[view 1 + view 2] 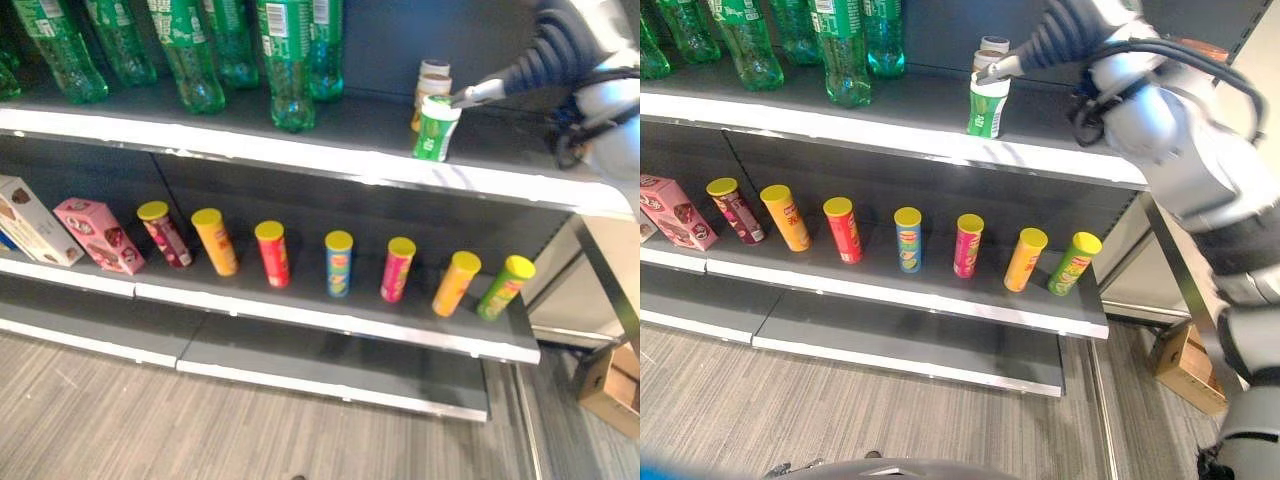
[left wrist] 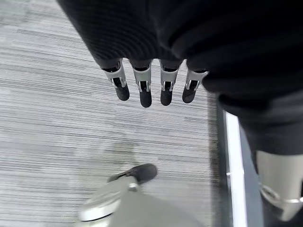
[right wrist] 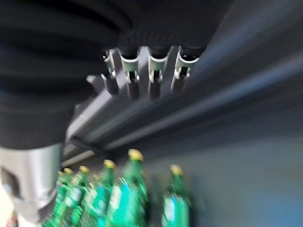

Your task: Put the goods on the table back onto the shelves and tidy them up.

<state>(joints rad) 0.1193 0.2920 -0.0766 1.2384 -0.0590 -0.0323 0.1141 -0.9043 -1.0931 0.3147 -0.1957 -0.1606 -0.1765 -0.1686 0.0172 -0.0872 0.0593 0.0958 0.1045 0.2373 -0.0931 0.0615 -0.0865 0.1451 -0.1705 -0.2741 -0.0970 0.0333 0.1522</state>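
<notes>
Green-and-white cup (image 1: 437,128) stands upright near the upper shelf's (image 1: 300,152) front edge at its right end. Right hand (image 1: 478,94) in front of its top, just to the right, fingers straight, gripping nothing. Left hand (image 2: 151,85) hangs low, relaxed.

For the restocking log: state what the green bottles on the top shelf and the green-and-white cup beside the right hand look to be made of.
Green bottles: likely clear-tinted plastic, glossy, since light passes through and glints. Green-and-white cup: probably paper or thin plastic with a printed matte wrap; cannot tell which. The right hand is in front of its top.
</notes>
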